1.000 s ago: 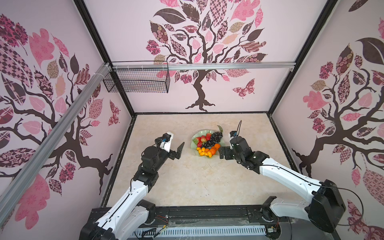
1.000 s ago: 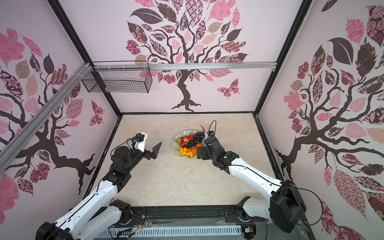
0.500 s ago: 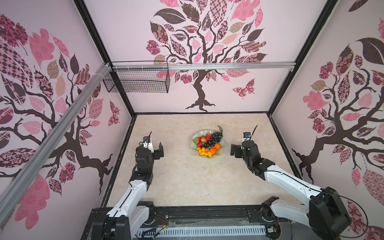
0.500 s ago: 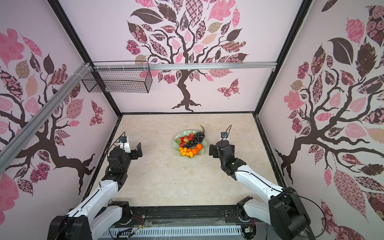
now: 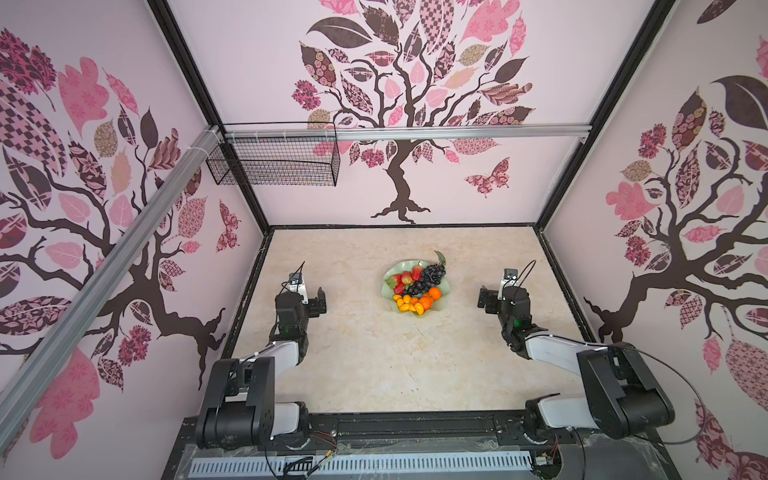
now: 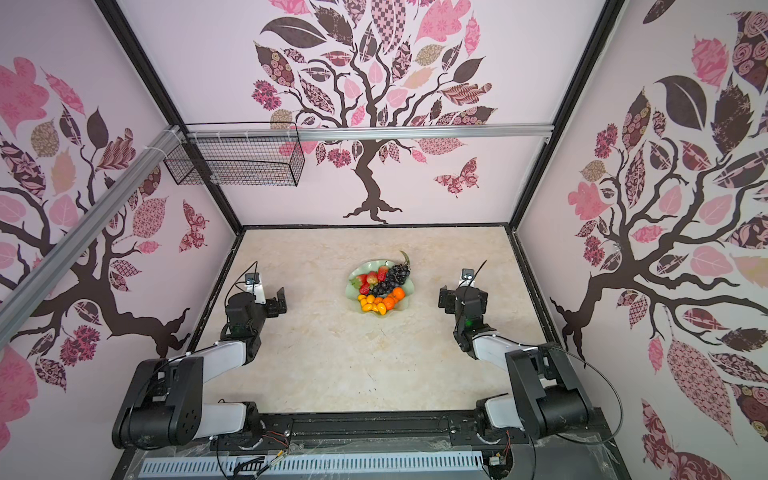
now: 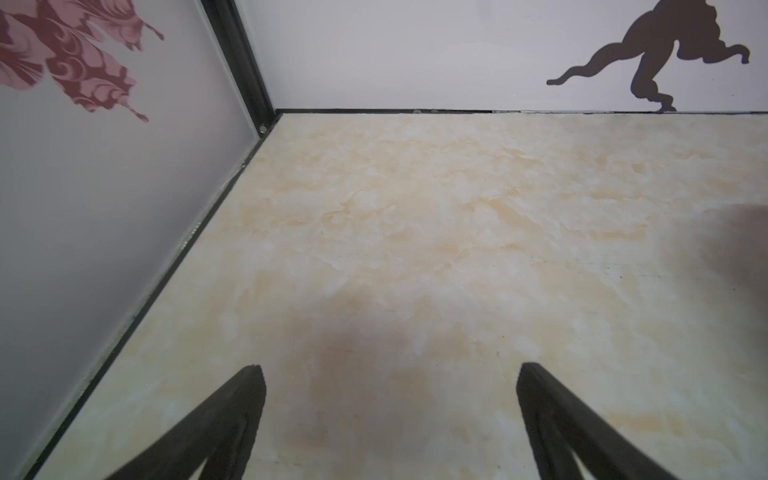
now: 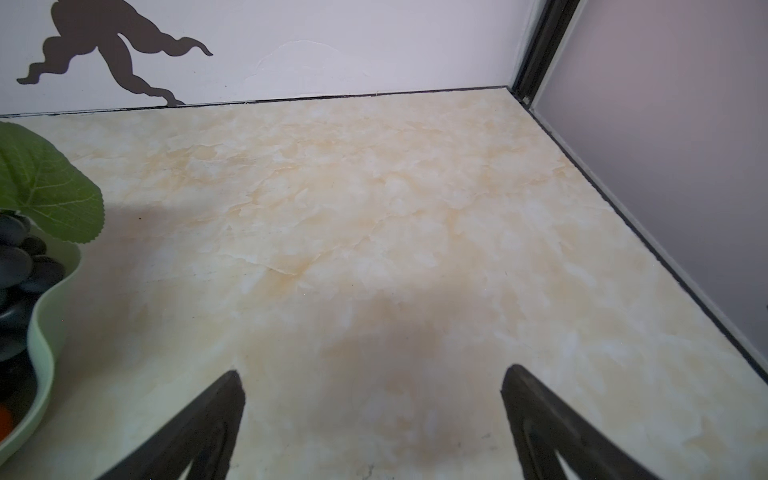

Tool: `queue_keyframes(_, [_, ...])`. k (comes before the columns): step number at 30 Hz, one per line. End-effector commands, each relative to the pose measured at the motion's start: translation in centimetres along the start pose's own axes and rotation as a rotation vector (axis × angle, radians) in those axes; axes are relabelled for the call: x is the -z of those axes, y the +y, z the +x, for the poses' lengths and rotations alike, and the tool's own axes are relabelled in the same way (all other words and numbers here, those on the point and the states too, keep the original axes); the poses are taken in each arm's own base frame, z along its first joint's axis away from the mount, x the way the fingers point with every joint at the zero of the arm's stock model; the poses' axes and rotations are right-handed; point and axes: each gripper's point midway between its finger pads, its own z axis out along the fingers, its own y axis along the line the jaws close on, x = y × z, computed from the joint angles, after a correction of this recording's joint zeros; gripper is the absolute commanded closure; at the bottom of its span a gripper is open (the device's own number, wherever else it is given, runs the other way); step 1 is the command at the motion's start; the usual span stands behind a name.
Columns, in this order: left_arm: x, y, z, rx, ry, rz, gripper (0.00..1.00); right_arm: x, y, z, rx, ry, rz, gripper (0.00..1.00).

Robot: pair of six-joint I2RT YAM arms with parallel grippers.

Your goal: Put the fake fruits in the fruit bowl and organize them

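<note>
The fruit bowl (image 5: 394,271) (image 6: 358,272), pale green with a wavy rim, sits mid-table in both top views. The fake fruits lie inside it: red strawberries (image 5: 404,279), a dark grape bunch (image 5: 429,276) with a green leaf (image 8: 41,183), orange tangerines (image 5: 432,294) and yellow kumquats (image 5: 405,306). My left gripper (image 5: 319,300) (image 7: 390,370) is open and empty, well left of the bowl. My right gripper (image 5: 484,297) (image 8: 372,374) is open and empty, well right of it. The right wrist view catches the bowl's rim (image 8: 41,332) and the grapes (image 8: 20,266) at its edge.
A black wire basket (image 5: 274,166) hangs high on the rail at the back left. Patterned walls enclose the marble table (image 5: 374,365) on three sides. Both arms are folded back near the side walls.
Both grippers drew back from beside the bowl, the left one leftward and the right one rightward. Both arms now sit folded near the table's sides. The fruits have not moved.
</note>
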Motion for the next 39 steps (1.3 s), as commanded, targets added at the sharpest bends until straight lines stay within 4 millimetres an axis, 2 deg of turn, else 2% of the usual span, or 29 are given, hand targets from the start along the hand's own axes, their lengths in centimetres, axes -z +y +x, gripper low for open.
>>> queue_keyframes(1, [-0.7,-1.1,-2.4,0.011,-0.065,0.073,0.01,-1.0,0.3,-1.5,-0.029,-0.067,-0.068,0.00])
queue_keyframes(3, [-0.6,-1.7,-2.7,0.029,-0.131,0.118,0.01,-1.5,0.2,-1.4,-0.024,-0.035,-0.065,0.00])
queue_keyframes(5, [-0.8,-1.1,-1.7,0.046,-0.137,0.079,0.01,-1.7,0.1,-1.3,-0.024,-0.028,-0.063,0.00])
queue_keyframes(7, [-1.5,-0.5,-0.7,0.064,-0.124,0.047,0.01,-1.5,0.1,-1.4,-0.027,-0.037,-0.071,0.00])
queue_keyframes(15, [-2.4,-0.2,-0.4,0.068,-0.072,0.026,0.01,-0.1,0.0,-2.6,0.034,-0.160,-0.103,0.00])
queue_keyframes(17, [-2.5,-0.2,-0.6,0.068,-0.083,0.024,0.01,-0.5,-0.7,-2.4,0.002,-0.170,-0.110,0.01])
queue_keyframes(19, [-2.4,-0.2,-0.4,0.069,-0.072,0.026,0.01,-0.9,-2.2,-1.5,-0.072,-0.166,-0.097,0.00])
queue_keyframes(20, [-2.5,-0.2,-0.5,0.068,-0.078,0.026,0.01,-0.5,-2.5,-1.7,-0.092,-0.206,-0.106,0.00])
queue_keyframes(22, [-2.4,-0.2,-0.5,0.069,-0.074,0.026,0.02,0.3,-1.9,-1.5,-0.069,-0.249,-0.149,0.01])
queue_keyframes(26, [-2.4,-0.2,-0.5,0.066,-0.075,0.026,0.01,-0.6,-1.5,-1.0,-0.054,-0.180,-0.159,0.00])
queue_keyframes(39, [-2.4,-0.3,-0.6,0.059,-0.076,0.014,0.01,-0.6,-1.5,-1.1,-0.051,-0.185,-0.161,0.00])
